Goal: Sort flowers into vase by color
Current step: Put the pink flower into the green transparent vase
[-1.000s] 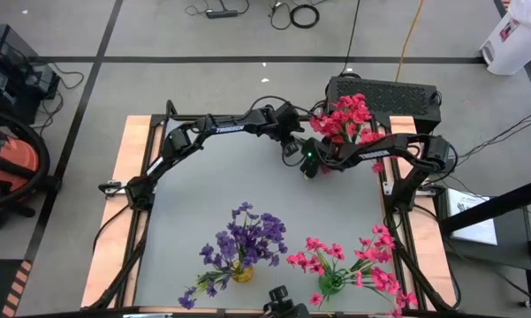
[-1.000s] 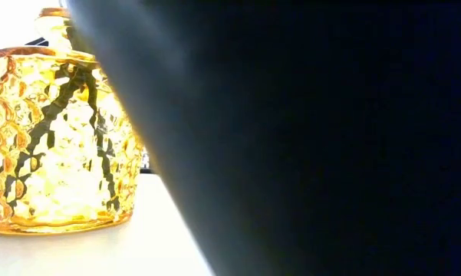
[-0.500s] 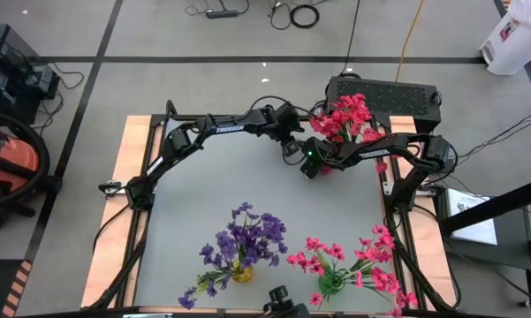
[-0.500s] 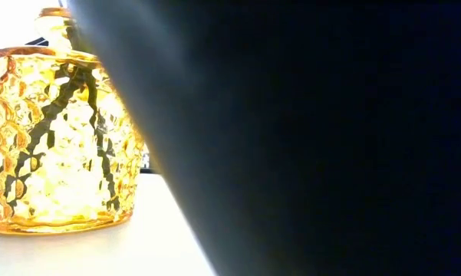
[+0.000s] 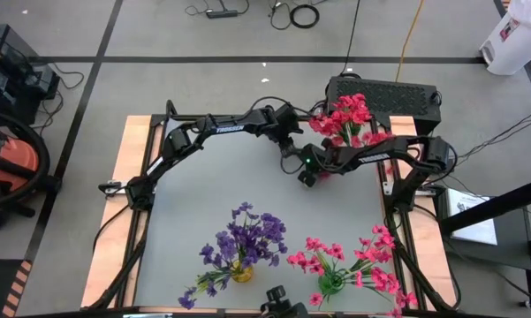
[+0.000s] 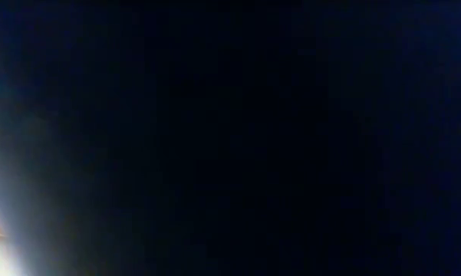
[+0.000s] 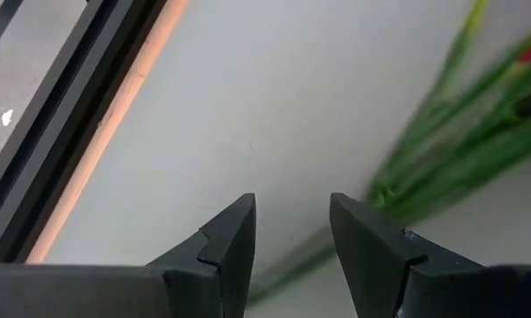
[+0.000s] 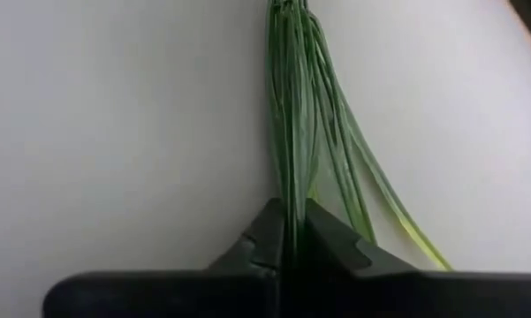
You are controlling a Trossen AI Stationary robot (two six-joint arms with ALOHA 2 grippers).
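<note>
My overhead camera looks straight down and far enough off to take in the whole surface (image 5: 247, 194), both arms and the floor around. My low camera sits at surface height, but something dark stands right against its lens, leaving only a bright sliver at one lower corner. My left wrist camera looks forward past the left gripper (image 7: 292, 231), close above the surface, with green stems (image 7: 442, 150) to one side. My right wrist camera sits just as close, looking along the same kind of stems past the right gripper (image 8: 292, 238). Both wrist views share that patch with the overhead.
</note>
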